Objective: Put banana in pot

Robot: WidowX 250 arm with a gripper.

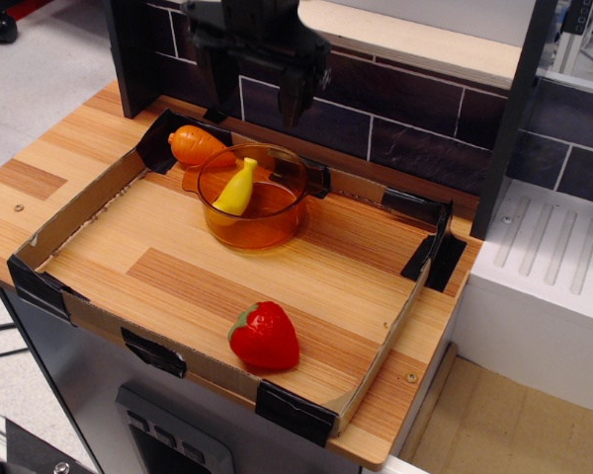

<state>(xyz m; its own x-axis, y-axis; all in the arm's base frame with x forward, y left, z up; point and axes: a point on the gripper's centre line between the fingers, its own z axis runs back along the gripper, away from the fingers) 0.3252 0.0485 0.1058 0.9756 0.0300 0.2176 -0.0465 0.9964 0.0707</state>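
Banana (236,188) lies inside pot (254,221).

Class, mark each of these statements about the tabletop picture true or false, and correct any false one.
1. The banana lies inside the pot. True.
2. The gripper is clamped on the banana. False: it is open, above the pot, holding nothing.
3. The strawberry sits in the pot. False: it rests on the tray floor near the front wall.
4. The carrot lies outside the pot, at the tray's back corner. True.
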